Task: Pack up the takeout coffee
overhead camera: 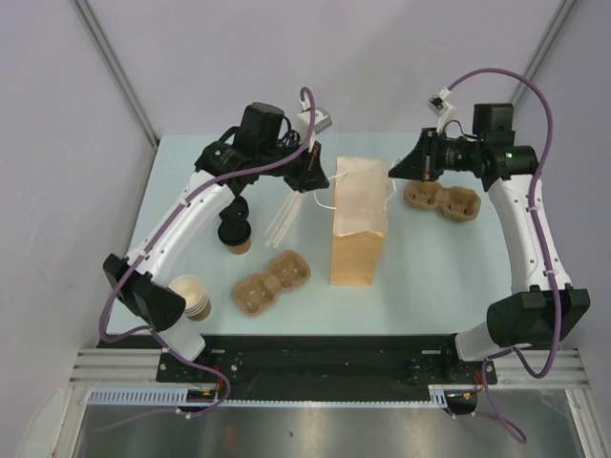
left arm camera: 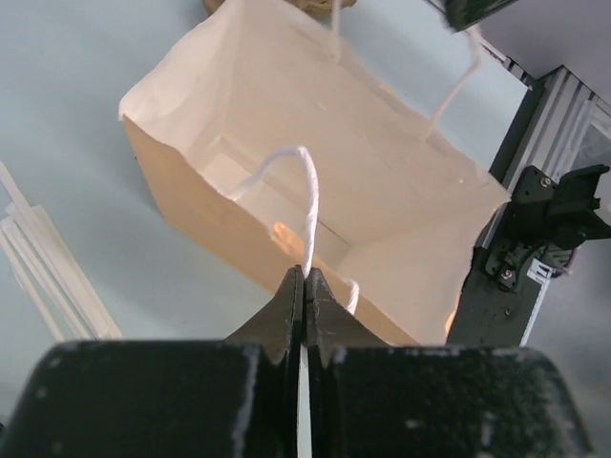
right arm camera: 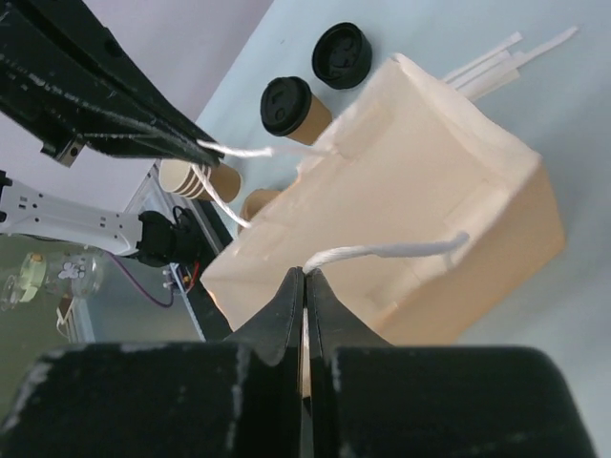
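The takeout coffee [overhead camera: 236, 234], a tan cup with a black lid, stands on the table left of the bag, under my left arm; it also shows in the right wrist view [right arm camera: 291, 108]. A tan paper bag [overhead camera: 358, 224] stands at the middle with its mouth open [left arm camera: 325, 162]. My left gripper [left arm camera: 305, 277] is shut on the bag's near white string handle [left arm camera: 307, 200], at the bag's left top edge [overhead camera: 320, 181]. My right gripper [right arm camera: 305, 275] is shut on the other string handle [right arm camera: 391, 251], at the bag's right top edge [overhead camera: 396, 174]. The handles are held apart.
A spare black lid [right arm camera: 341, 54] lies beside the coffee. A stack of lidless cups [overhead camera: 191, 296] stands near left. One pulp cup carrier [overhead camera: 272, 283] lies left of the bag, another [overhead camera: 441, 200] right of it. White straws [overhead camera: 286, 215] lie right of the coffee.
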Available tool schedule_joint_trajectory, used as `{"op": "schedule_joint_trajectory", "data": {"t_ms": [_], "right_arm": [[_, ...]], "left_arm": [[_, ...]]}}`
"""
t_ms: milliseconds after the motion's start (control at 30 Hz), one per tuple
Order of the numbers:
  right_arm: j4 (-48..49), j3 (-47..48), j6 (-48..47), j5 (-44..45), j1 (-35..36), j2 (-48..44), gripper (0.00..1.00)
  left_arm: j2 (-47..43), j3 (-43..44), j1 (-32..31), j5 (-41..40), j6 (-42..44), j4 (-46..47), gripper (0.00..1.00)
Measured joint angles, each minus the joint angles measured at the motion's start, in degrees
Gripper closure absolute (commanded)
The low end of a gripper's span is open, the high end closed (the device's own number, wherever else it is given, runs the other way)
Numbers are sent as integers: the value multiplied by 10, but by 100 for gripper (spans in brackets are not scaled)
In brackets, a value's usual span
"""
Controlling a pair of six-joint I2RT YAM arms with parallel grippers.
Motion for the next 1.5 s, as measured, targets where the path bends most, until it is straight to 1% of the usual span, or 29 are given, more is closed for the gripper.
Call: {"op": "schedule_joint_trajectory", "data": {"t_ms": [200, 300, 400, 633, 800, 1067, 1300, 1500], "right_arm": [[-40, -43, -43, -16, -72, -45, 100], [-61, -59, -73, -18, -96, -49, 100], [-81, -84, -99, -15, -105, -48, 100], [-101, -118, -138, -3, -104, -31, 100], [-100, -140, -149, 11, -98, -17, 100], [-77, -174, -148, 20, -70, 9, 100], [-58, -180, -143, 24, -38, 28, 100], [-50, -182, -139, 24, -18, 35, 100]], "left_arm": [[-10, -38, 32, -3, -1, 5, 100], [-25, -71, 50, 0, -14, 25, 100], [-42, -112, 61, 3, -33, 48, 100], [-47, -170, 67, 1, -64, 66, 100], [-31, -173, 67, 3, -77, 81, 100], [17, -179, 66, 32, -92, 101, 100], [40, -190, 55, 57, -106, 120, 100], [41, -207, 48, 68, -116, 139, 100]]}}
